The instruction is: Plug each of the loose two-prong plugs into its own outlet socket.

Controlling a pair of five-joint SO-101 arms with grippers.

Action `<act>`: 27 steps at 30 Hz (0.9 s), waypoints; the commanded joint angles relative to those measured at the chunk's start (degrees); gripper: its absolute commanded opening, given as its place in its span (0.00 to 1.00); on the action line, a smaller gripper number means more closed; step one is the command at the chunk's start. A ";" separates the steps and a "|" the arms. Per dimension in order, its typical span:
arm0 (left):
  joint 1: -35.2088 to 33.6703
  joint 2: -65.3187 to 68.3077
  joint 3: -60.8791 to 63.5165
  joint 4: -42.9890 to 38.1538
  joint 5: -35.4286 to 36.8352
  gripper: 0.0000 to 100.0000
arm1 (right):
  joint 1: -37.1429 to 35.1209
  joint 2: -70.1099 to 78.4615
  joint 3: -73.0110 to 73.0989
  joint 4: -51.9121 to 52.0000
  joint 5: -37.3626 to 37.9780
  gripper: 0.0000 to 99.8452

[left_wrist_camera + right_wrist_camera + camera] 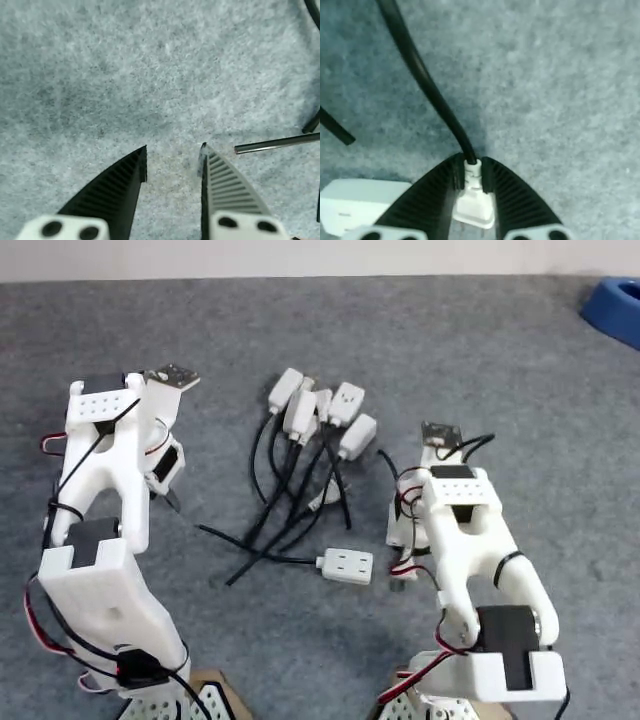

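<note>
R tool (472, 162) clamping white plug (473, 202), black cord (420, 75) running off over grey surface (560, 100); white socket block (360, 202) lying just beside; L tool (173, 150) hanging over surface, thin cable (275, 144) near one fingertip; other plugs (300, 410) lying bunched mid-surface.

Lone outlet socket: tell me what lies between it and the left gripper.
In the high view, black cords cross the grey carpet between the left gripper and the lone outlet socket.
</note>
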 commanded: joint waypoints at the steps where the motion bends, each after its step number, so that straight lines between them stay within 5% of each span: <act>1: 1.01 -3.03 -0.13 0.00 0.26 0.18 | 6.02 -4.79 -0.04 1.10 -5.63 0.07; 10: 1.36 -3.03 -0.13 0.00 0.44 0.18 | 14.90 -12.18 4.62 -0.66 -19.60 0.01; 19: 1.63 -3.03 -0.04 0.26 0.53 0.18 | 2.24 -10.24 4.62 -1.36 -19.60 0.01; 22: 1.63 -3.03 -0.04 0.26 0.53 0.18 | -0.04 -9.45 4.53 -2.95 -19.08 0.08; 27: 1.63 -3.03 -0.04 0.26 0.53 0.18 | -0.57 -8.66 4.70 -3.82 -22.77 0.33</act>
